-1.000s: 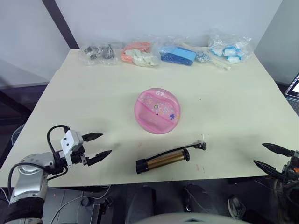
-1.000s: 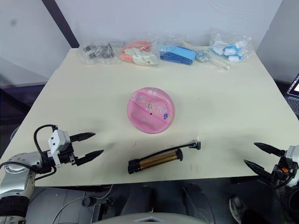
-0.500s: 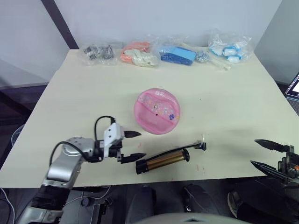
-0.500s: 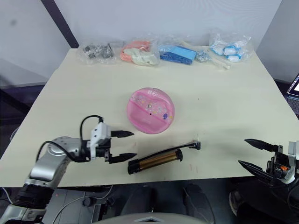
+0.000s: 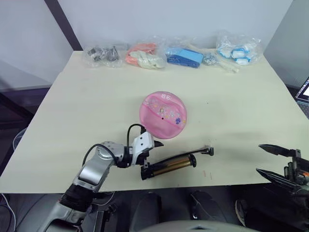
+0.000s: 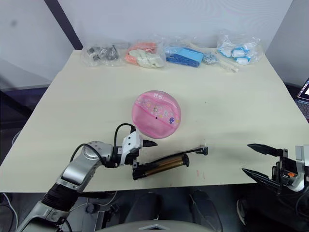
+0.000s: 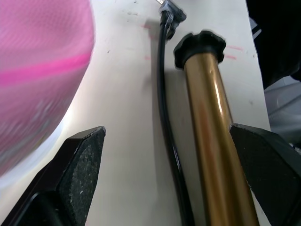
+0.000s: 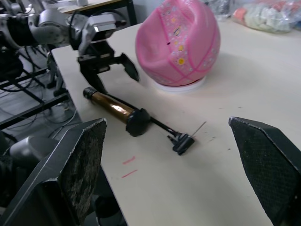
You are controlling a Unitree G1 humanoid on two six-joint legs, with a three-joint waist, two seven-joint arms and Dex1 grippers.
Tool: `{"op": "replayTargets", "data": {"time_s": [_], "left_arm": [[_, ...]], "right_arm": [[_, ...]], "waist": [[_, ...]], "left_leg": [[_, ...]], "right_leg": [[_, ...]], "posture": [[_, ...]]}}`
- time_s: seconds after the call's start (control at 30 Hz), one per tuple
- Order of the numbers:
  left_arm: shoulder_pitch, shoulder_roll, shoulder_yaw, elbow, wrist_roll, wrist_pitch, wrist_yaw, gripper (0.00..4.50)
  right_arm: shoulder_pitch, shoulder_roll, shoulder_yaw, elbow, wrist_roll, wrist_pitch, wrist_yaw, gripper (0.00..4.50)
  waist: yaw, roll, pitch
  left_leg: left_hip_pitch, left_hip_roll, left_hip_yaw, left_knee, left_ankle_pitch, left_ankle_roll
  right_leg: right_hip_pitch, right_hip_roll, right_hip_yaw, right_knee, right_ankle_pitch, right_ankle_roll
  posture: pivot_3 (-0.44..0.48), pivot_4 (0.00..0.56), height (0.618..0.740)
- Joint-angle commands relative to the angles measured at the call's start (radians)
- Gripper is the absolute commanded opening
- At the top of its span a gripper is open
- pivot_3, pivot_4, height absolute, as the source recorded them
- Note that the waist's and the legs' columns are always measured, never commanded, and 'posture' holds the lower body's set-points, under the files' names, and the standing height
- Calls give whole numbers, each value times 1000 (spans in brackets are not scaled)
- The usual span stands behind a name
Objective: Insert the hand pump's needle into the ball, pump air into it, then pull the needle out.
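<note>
Nearest the robot, at the front edge of the cream bench (image 5: pixel 87 106), the hand pump (image 5: pixel 169 166) lies flat, bronze-gold barrel pointing roughly from 8 o'clock toward 2 o'clock. The left gripper (image 5: pixel 150 155) is right at the barrel's near end, fingers (image 7: pixel 82 167) apart, one on either side of the tube and not clamped on it; the left wrist view shows the golden barrel and the thin black hose (image 7: pixel 165 113) running between the two pads. That hose lies alongside the barrel out to a black fitting, and the needle (image 8: pixel 199 127), a fine silver pin, sticks out from the fitting and points up into the air.

Over at 4 o'clock, off the bench's front right corner, the right gripper (image 5: pixel 274 162) hangs with its fingers wide apart, holding nothing, well clear of the pump.

Further in, just beyond the pump at 12 o'clock, the pink ball (image 5: pixel 163 115) sits mid-bench, its small black valve hole (image 5: pixel 162 112) facing up. It looks dented on its near side.

Along the far edge, a row of clear plastic bags (image 5: pixel 145 55) holds dark, orange, blue and white items.
</note>
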Motion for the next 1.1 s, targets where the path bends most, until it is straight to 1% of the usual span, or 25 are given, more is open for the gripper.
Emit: {"op": "replayTargets", "data": {"time_s": [0.03, 0.17, 0.4, 0.5, 0.7, 0.8, 0.83, 0.93, 1.0, 1.03, 1.1], "left_arm": [[-28, -37, -18, 13, 28, 10, 51, 4500], [-38, -68, -45, 39, 66, 2, 83, 4500], [-50, -114, -59, 50, 86, 30, 129, 4500], [-52, -120, -72, 55, 102, 26, 137, 4500], [-70, -131, -138, 67, 160, 23, 141, 4500], [-91, -152, -161, 88, 177, 76, 150, 4500], [-97, -138, -175, 83, 194, 82, 140, 4500], [-99, -136, -209, 80, 208, 101, 117, 4500], [-101, -146, -214, 76, 203, 111, 112, 3930], [-101, -150, -213, 75, 201, 115, 112, 3605], [-103, -157, -213, 77, 204, 113, 117, 2642]], "right_arm": [[8, -7, -28, -51, 30, 10, -3, 4357], [11, 0, -26, -88, 38, 18, -13, 4357], [2, -16, -25, -81, 27, -2, 20, 4357], [-3, -15, -24, -79, 25, -2, 22, 4357], [-17, -4, -17, -82, 17, -7, 10, 4357], [-18, -2, -15, -89, 18, -3, 3, 4357], [-17, -3, -15, -92, 19, -1, 2, 4357], [-8, -7, -20, -100, 22, 5, 0, 4357], [2, -7, -26, -104, 25, 6, 1, 4500], [5, -7, -27, -105, 25, 6, 1, 4500], [10, -6, -28, -106, 25, 5, 0, 4500]], "waist": [[-1, 0, 0], [0, 0, 0], [1, 0, 0], [1, 0, 0], [1, 0, 0], [1, 0, 0], [1, 0, 0], [2, 1, -1], [2, 1, -1], [2, 1, -1], [2, 1, -1]], "left_leg": [[0, 0, 0, 0, 0, 0], [0, 0, -1, 0, 0, 0], [0, 0, -1, 0, 0, 0], [0, 0, -1, 0, 0, 0], [0, 0, -1, 0, 0, 0], [0, 0, -1, 0, 0, 0], [0, 0, -1, 0, 0, 0], [0, -1, -1, 0, 0, 0], [1, -1, -1, 0, 0, 0], [1, -1, -1, 0, 0, 0], [1, -1, -1, 0, 0, 0]], "right_leg": [[0, 0, 0, 0, 0, 0], [0, 0, 0, 0, 0, 0], [1, 0, -1, 0, 0, 0], [1, 0, -1, 0, 0, 0], [1, 0, -1, 0, 0, 0], [1, 0, -1, 0, 0, 0], [1, 0, -1, 0, 0, 0], [1, 0, -1, 0, 0, 0], [1, 0, -1, 0, 0, 0], [2, 0, -1, 0, 0, 0], [2, 0, -1, 0, 0, 0]], "posture": [[0, 150, 740], [0, 150, 740], [0, 150, 740], [0, 150, 740], [0, 150, 740], [0, 150, 740], [0, 150, 740], [0, 150, 740], [0, 150, 740], [0, 150, 740], [0, 150, 740]]}}
